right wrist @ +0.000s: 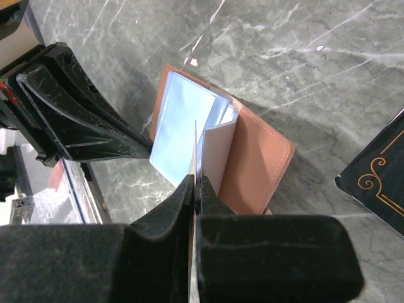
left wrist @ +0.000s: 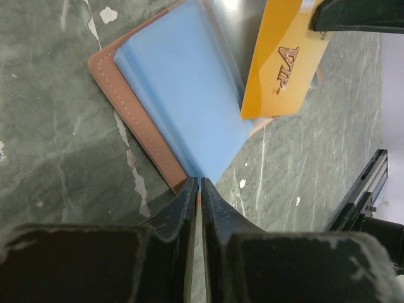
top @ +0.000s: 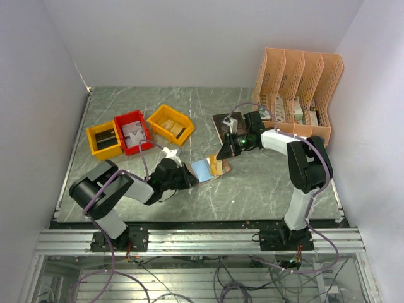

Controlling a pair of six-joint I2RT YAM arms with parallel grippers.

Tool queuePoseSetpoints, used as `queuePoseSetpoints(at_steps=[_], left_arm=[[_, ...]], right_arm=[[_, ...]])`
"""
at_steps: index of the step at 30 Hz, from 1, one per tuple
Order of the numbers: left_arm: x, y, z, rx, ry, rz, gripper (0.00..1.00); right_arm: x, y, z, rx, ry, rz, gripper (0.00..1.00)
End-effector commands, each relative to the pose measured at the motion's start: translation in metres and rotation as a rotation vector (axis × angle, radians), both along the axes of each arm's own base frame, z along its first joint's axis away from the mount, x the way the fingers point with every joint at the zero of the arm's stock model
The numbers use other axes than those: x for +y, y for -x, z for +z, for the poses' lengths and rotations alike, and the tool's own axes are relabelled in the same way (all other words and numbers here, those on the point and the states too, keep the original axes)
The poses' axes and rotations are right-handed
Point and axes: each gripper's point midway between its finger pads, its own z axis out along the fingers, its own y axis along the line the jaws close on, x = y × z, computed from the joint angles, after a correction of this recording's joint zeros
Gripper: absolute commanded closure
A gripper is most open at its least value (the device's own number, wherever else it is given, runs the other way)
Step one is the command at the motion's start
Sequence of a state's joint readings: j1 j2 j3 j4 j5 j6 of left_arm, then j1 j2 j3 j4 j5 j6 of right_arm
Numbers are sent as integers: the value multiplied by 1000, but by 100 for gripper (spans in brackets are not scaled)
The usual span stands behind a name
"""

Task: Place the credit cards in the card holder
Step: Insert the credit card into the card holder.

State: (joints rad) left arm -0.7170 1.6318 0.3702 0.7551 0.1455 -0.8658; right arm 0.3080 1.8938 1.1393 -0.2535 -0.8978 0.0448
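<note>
The tan-pink card holder [top: 203,170] lies open on the table, its light blue inner sleeves [left wrist: 183,95] showing. My left gripper [left wrist: 197,184] is shut on the holder's near edge, pinning it [top: 188,178]. My right gripper [right wrist: 196,180] is shut on the orange-gold card [left wrist: 281,63], marked VIP. It holds the card on edge over the open sleeves [right wrist: 180,123], beside the tan cover [right wrist: 262,164]. In the top view the card [top: 217,165] sits at the holder's right side, under the right gripper [top: 225,152]. I cannot tell any light blue or grey-silver card from the sleeves.
A black book [top: 225,122] lies just behind the holder and shows at the right of the right wrist view [right wrist: 379,177]. Yellow [top: 104,140], red [top: 132,131] and yellow [top: 170,124] bins stand at the back left. A peach slotted file rack [top: 297,88] stands at the back right.
</note>
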Motion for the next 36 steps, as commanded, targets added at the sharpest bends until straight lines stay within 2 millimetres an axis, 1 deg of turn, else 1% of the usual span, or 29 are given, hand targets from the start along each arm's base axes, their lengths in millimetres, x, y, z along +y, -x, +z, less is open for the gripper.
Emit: queuePoseSetpoints(at_steps=[1,7,14,21,29,34,36], left_arm=[[2,-12,3,-36,-48,18,83],[6,-12,0,-29,-85,25,84],[8,-13,-1,-28,-106,26,84],[10,-15,0,-34,-135,24,84],[8,-16,0,-39,-137,15,85],[10,-16,-1,-38,-146,15,85],[9,-16,-1,-39,-146,14,85]], right_arm=[[1,-2,1,26,-30,13,100],[-1,-3,-12,59,-1,0,100],[-7,-10,-21,61,54,-28,100],[-11,-15,-25,41,102,-34,100],[-7,-13,-33,59,134,-12,100],[-3,-11,-30,52,134,10,100],[-2,-7,-39,75,141,23,100]])
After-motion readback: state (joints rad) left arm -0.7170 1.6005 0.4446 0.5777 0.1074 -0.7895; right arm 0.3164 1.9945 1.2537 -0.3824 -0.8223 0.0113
